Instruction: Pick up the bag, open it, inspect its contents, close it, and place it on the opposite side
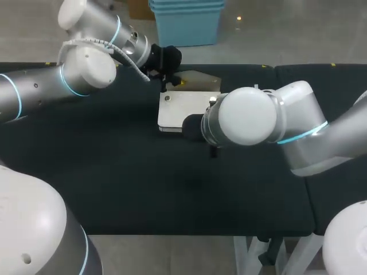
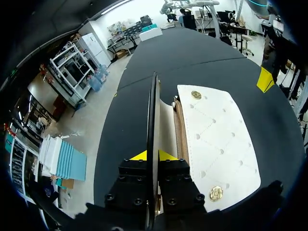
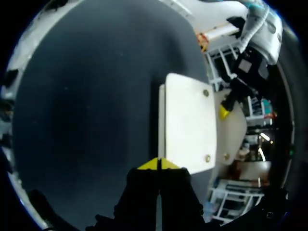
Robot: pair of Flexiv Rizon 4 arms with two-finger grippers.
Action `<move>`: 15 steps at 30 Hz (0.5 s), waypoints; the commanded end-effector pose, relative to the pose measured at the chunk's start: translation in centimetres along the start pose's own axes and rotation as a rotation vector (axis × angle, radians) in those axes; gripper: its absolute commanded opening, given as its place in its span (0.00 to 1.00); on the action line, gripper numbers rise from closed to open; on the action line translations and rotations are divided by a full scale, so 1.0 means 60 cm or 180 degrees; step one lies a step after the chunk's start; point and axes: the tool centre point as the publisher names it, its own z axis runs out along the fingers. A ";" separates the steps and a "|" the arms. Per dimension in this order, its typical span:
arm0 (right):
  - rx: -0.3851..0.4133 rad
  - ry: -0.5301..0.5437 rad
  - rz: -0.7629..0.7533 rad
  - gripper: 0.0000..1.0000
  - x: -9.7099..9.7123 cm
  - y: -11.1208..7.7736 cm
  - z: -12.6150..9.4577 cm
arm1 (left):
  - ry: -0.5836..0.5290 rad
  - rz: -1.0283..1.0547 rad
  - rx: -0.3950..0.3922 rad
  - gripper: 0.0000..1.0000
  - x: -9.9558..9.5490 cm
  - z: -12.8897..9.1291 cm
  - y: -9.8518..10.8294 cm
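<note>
Pinching bag flap, left jaws clenched; right jaws closed at bag edge, right arm overhanging.

Left arm: silver-grey tubes, white rounded joints, cyan rings, white ribbed cable.
Right arm: matching white-and-grey shell, cyan ring.
Left gripper: black, screw-studded, yellow tips.
Right gripper: black, yellow tips.

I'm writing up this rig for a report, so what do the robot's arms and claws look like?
The left arm and right arm are smooth white and silver-grey tubes with bulbous rounded joints ringed by thin light-blue bands. A white ribbed cable loops over the left one. The left claw and right claw have blocky black bodies ending in bright yellow tips.
</note>
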 end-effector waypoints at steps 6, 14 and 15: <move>-0.0048 0.0010 0.0000 0.38 0.009 0.008 0.025 | -0.0084 0.0163 0.0050 0.00 -0.004 0.026 0.011; -0.0007 -0.0060 0.0035 0.41 0.008 0.010 0.041 | -0.0011 0.0226 0.0112 0.00 0.009 0.037 0.017; -0.0012 -0.0065 0.0043 0.41 0.007 0.009 0.044 | -0.0003 0.0228 0.0116 0.00 0.010 0.037 0.018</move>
